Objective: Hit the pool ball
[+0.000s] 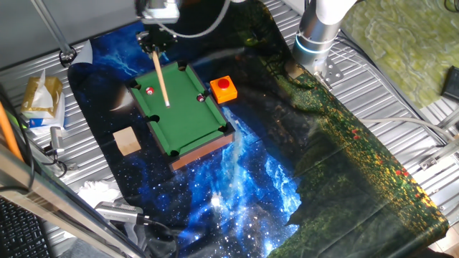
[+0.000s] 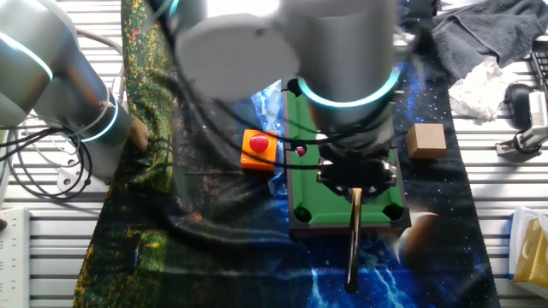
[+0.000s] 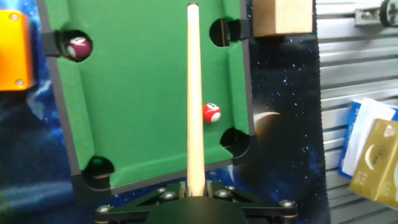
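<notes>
The pool ball [image 3: 211, 113] is bright red with a white spot and lies on the green mini pool table [image 3: 130, 93] near its right rail, just right of the cue shaft. It also shows in one fixed view [image 1: 150, 91]. My gripper [image 3: 196, 186] is shut on a pale wooden cue stick [image 3: 194, 93], which reaches out over the felt, its tip [image 3: 193, 6] well past the ball. In one fixed view the gripper [image 1: 156, 44] hangs above the table's far end with the cue [image 1: 161, 79] slanting down. A darker maroon ball [image 3: 79, 48] sits at a left pocket.
A red button on an orange base [image 1: 224, 89] stands beside the pool table. A wooden block [image 1: 127, 140] lies on the other side. A yellow and blue packet [image 1: 41, 100] and crumpled tissue [image 2: 484, 85] lie at the cloth's edges.
</notes>
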Controlling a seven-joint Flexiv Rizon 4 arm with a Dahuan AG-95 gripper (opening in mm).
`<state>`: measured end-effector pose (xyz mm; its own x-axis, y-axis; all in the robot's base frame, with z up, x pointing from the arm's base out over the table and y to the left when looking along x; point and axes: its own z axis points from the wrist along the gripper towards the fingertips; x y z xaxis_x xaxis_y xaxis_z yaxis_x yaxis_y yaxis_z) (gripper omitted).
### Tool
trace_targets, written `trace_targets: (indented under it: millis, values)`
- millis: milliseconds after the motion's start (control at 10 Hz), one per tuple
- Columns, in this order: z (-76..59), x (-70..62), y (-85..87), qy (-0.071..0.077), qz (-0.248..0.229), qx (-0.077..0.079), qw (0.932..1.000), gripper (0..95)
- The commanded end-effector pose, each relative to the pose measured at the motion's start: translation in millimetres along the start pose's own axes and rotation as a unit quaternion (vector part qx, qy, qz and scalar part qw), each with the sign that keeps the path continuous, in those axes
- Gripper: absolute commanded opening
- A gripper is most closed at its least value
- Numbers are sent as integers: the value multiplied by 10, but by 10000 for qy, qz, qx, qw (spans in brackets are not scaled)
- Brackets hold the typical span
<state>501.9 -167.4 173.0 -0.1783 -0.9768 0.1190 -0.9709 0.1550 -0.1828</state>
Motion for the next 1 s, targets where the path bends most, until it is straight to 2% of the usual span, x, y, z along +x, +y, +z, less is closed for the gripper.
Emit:
trace_targets:
  millis: [100,200,500,700,900,1000]
  values:
    - [-14,17,-2,-175,206,-145,9995,0]
    - [-19,18,-1,-217,200,-152,9994,0]
    - [-14,17,-1,-225,351,-141,9990,0]
    - [-14,17,-1,-117,694,-216,9973,0]
    - [-14,17,-1,-113,863,-321,9957,0]
    - [-14,17,-1,-35,1009,-326,9944,0]
